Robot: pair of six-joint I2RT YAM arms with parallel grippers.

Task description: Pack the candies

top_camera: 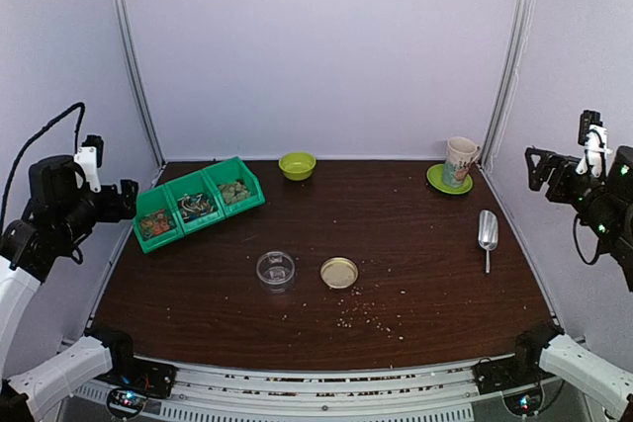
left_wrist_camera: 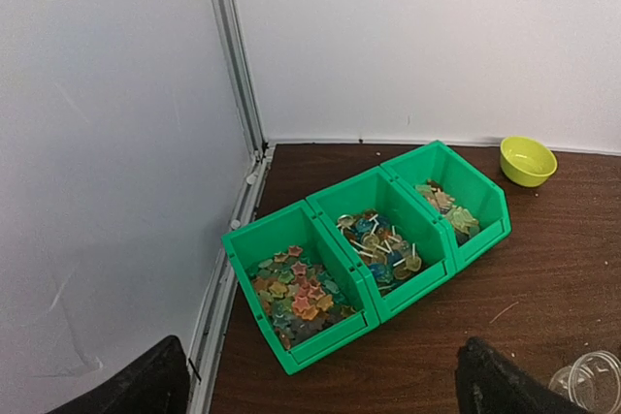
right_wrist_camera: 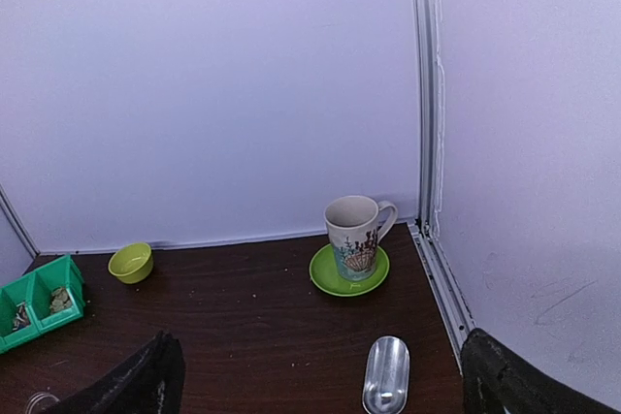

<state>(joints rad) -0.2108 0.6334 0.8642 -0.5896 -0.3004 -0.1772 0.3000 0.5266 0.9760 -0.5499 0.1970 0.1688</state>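
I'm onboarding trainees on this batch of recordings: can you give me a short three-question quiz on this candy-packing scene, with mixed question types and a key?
1. True or false: the mug stands on the green saucer.
2. How many green bins hold candies? A two, B three, C four.
3. Fill in: the metal scoop lies on the robot's ___ side.
Key: 1 true; 2 B; 3 right.
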